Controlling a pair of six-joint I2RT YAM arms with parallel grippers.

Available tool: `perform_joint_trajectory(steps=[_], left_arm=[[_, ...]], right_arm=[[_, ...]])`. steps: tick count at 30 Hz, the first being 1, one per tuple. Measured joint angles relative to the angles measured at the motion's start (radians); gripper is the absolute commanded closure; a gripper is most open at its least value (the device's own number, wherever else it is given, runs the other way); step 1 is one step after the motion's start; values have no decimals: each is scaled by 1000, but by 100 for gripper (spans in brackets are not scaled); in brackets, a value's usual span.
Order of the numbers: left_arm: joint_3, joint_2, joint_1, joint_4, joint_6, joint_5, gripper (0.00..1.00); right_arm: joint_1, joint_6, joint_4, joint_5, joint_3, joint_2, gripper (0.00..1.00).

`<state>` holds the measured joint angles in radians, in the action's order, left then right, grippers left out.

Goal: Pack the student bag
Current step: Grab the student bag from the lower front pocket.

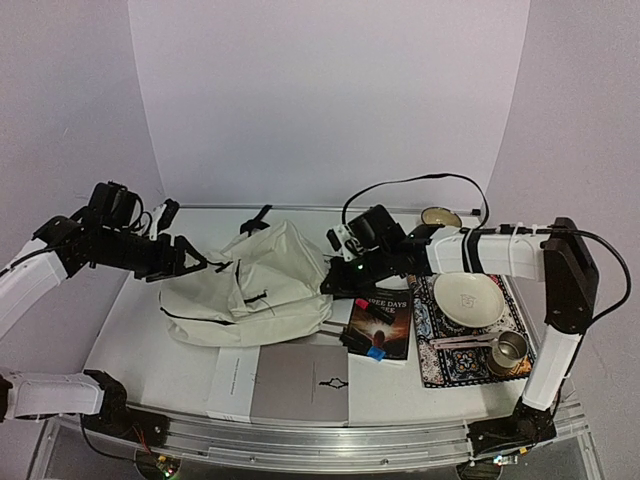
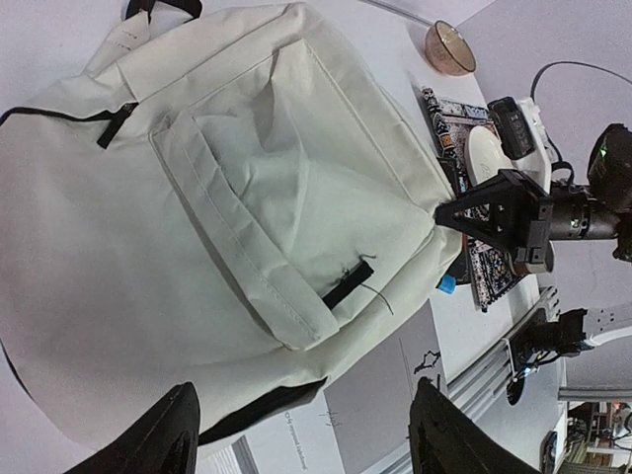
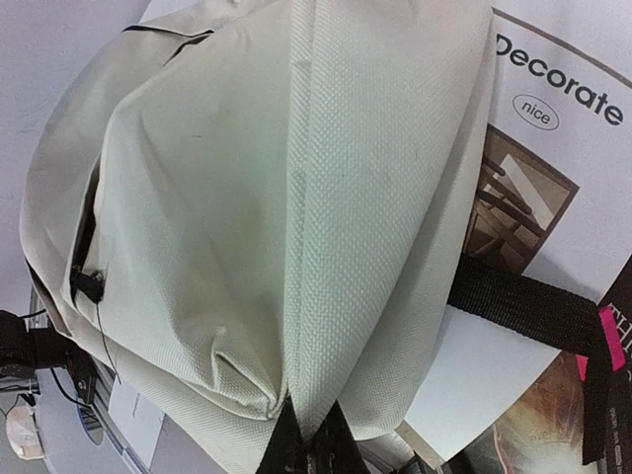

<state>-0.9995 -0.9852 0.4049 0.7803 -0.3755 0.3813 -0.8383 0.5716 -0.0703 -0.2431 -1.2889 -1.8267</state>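
The student bag (image 1: 250, 285) is a cream fabric backpack with black zippers, lying flat on the left half of the table. My right gripper (image 1: 333, 283) is at the bag's right edge. In the right wrist view it (image 3: 308, 439) is shut on a pinched fold of the bag's fabric (image 3: 247, 197). My left gripper (image 1: 190, 258) hovers at the bag's left end. It (image 2: 301, 415) is open with nothing between its fingers, looking down on the bag's front pocket (image 2: 276, 197). A black strap (image 3: 523, 306) runs from under the bag.
A grey booklet (image 1: 290, 385) lies in front of the bag and a dark book (image 1: 382, 318) is to its right. A magazine (image 3: 553, 128) lies partly under the bag. At the right is a patterned mat (image 1: 470, 340) with a plate (image 1: 468, 298) and metal cup (image 1: 510, 348). A bowl (image 1: 440, 217) stands at the back.
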Motion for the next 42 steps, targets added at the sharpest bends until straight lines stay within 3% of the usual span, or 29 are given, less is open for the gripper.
perform_joint_trajectory(steps=[3,7,10,26,28,34,42], left_arm=[[-42,-87,38,-4,38,-20,32],[-98,-228,220,-8,66,-117,40],[-121,-309,292,-14,89,-152,46],[-199,-578,349,-30,257,-230,58],[-199,-603,349,-31,271,-234,64],[-209,-634,349,-30,301,-266,99],[-213,-633,345,-29,272,-448,100]], right_arm=[[-2,-25,11,-17,-11,0,100],[-3,-39,23,-36,-19,0,100],[-3,-48,27,-44,-23,0,100],[-3,-75,41,-68,-46,-6,100],[-3,-77,40,-72,-47,-6,100],[-4,-90,41,-75,-47,-6,100],[-4,-140,37,-88,-32,-6,100]])
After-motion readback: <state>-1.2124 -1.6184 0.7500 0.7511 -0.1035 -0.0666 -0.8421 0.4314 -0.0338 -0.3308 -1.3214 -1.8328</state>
